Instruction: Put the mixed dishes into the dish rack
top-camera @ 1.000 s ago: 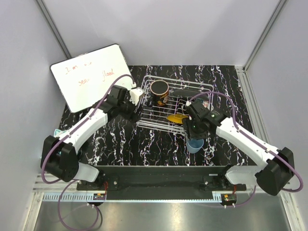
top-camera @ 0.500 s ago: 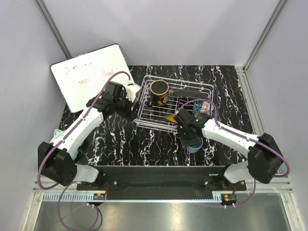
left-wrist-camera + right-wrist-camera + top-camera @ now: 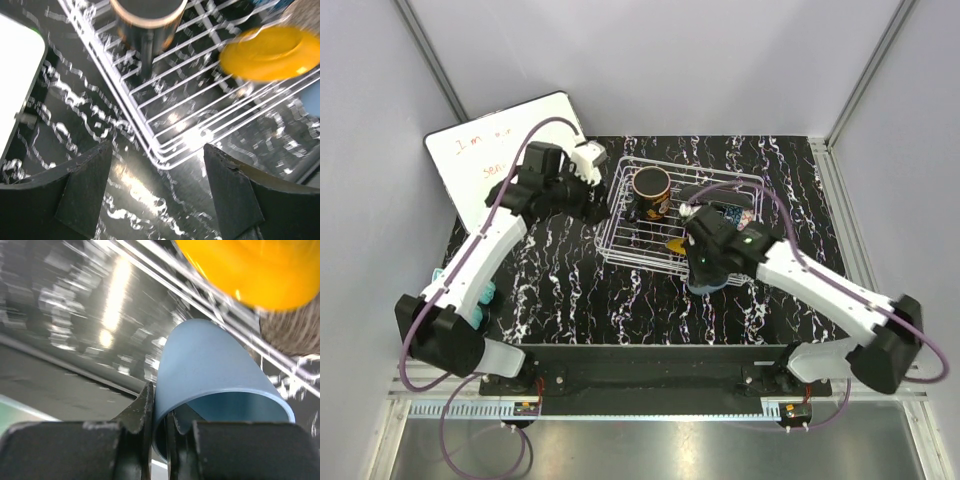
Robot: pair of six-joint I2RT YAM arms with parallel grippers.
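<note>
2 arms over a black marbled bench (image 3: 560,285). Right tool (image 3: 159,421) clenched on the wall of the pale blue cup (image 3: 212,367), with 1 finger inside the mouth and 1 outside. Holds the cup tilted, just outside the near rim of the dish rack (image 3: 642,263), not among the wires. From above, only a sliver of blue under the right wrist; impossible to tell whether touching the bench. Just beyond the cup, inside the rack by the front wires, the yellow-and-dark plate (image 3: 675,245). In the rack's far left part, upright, the black-orange mug (image 3: 651,192). To the right of the mug, a patterned dish (image 3: 736,216), partly hidden by the right arm. Left tool (image 3: 157,192) released, fingers spread wide and grasping nothing, above the bench just beside the rack's left near corner. At the far left of the bench, the white writing board (image 3: 485,165), close beside the rack.
</note>
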